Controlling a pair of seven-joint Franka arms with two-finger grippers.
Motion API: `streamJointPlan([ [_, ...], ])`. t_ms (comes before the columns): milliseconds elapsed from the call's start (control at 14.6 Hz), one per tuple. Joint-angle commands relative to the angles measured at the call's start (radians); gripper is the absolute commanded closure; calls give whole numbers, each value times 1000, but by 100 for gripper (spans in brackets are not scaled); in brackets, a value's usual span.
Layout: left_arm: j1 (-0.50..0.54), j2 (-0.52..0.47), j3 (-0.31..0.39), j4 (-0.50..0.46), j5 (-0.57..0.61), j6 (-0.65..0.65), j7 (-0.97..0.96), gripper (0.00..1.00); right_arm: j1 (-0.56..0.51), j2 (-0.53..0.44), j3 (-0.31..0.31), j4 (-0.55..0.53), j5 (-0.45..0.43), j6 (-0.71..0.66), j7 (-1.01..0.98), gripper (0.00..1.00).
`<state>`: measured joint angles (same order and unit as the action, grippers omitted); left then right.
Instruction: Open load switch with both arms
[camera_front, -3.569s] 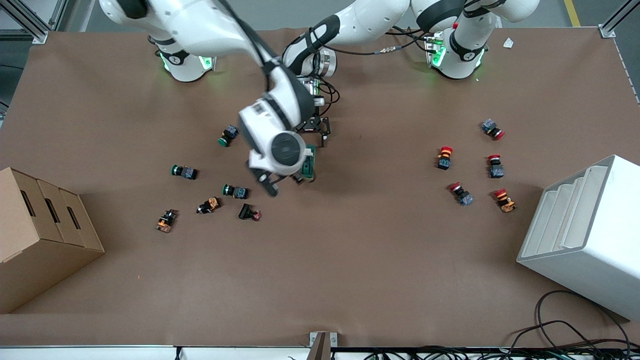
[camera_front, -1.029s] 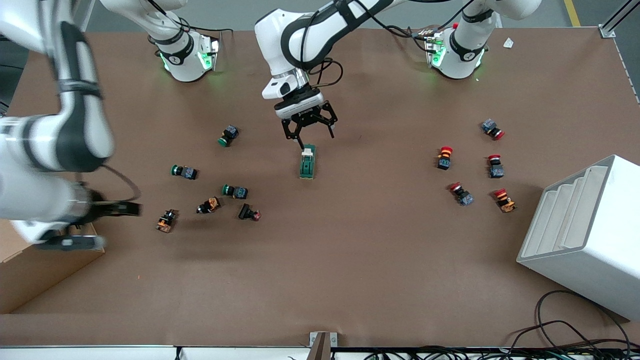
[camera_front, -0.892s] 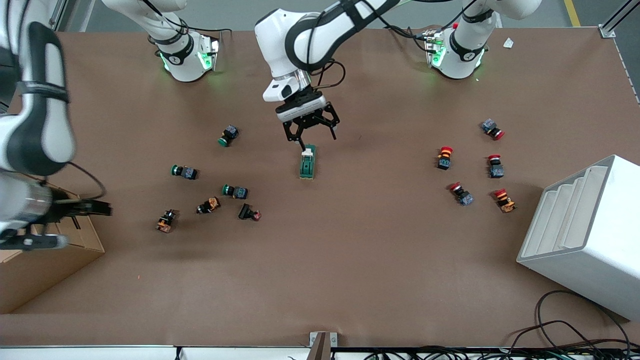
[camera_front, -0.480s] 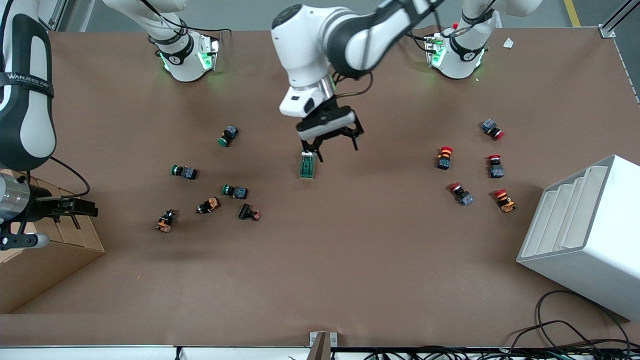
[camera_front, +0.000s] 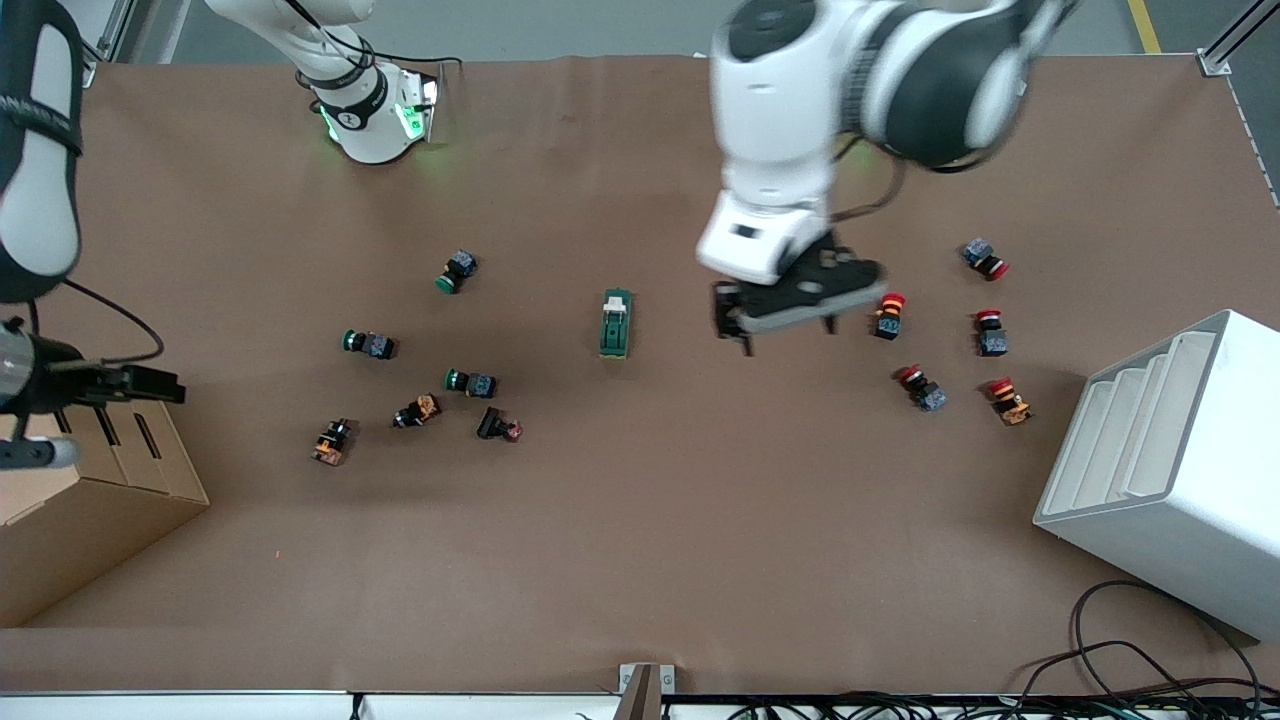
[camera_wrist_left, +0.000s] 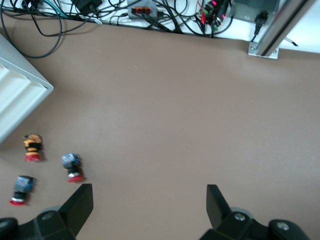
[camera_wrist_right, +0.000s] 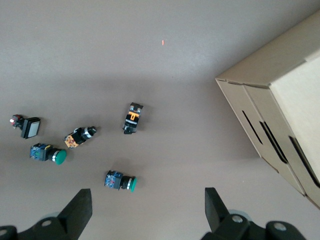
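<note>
The load switch (camera_front: 616, 324), a dark green block with a white lever at the end farther from the front camera, lies alone mid-table with nothing touching it. My left gripper (camera_front: 780, 328) hangs open and empty over bare table between the switch and the red buttons; in its wrist view the left gripper (camera_wrist_left: 147, 205) shows only brown surface between its fingers. My right gripper (camera_front: 160, 385) is open and empty above the cardboard box's edge, and in its wrist view the right gripper (camera_wrist_right: 147, 210) hangs over a green push button (camera_wrist_right: 120, 181). Neither wrist view shows the switch.
Green and orange push buttons (camera_front: 470, 382) are scattered toward the right arm's end, next to a cardboard box (camera_front: 90, 500). Red push buttons (camera_front: 920, 388) lie toward the left arm's end, near a white rack (camera_front: 1170, 470). Cables (camera_wrist_left: 150, 12) run along the table edge.
The left gripper left the switch's lever end, rose and swung toward the left arm's end of the table. The right arm drew back to the cardboard box. The switch stayed put.
</note>
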<state>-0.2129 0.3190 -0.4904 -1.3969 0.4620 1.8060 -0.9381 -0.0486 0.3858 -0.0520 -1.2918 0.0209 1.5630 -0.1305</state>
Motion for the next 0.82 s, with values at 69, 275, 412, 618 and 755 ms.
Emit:
streamJointPlan([
  [69, 131, -80, -2, -10, -89, -34, 215, 0, -1, -89, 1, -33, -2, -40, 14, 0],
  [275, 237, -125, 2, -11, -170, -66, 349, 0, 42, -133, -40, -41, -4, -102, 44, 0],
  [412, 300, -162, 22, -19, -281, -112, 435, 0, 46, -159, -42, -47, -4, -135, 54, 0],
  [618, 296, -227, 134, -43, -341, -186, 626, 0, 47, -211, -42, -96, -4, -136, 55, 0],
  [755, 285, -282, 221, -106, -394, -186, 779, 0, 55, -243, -42, -116, -4, -139, 80, 0],
])
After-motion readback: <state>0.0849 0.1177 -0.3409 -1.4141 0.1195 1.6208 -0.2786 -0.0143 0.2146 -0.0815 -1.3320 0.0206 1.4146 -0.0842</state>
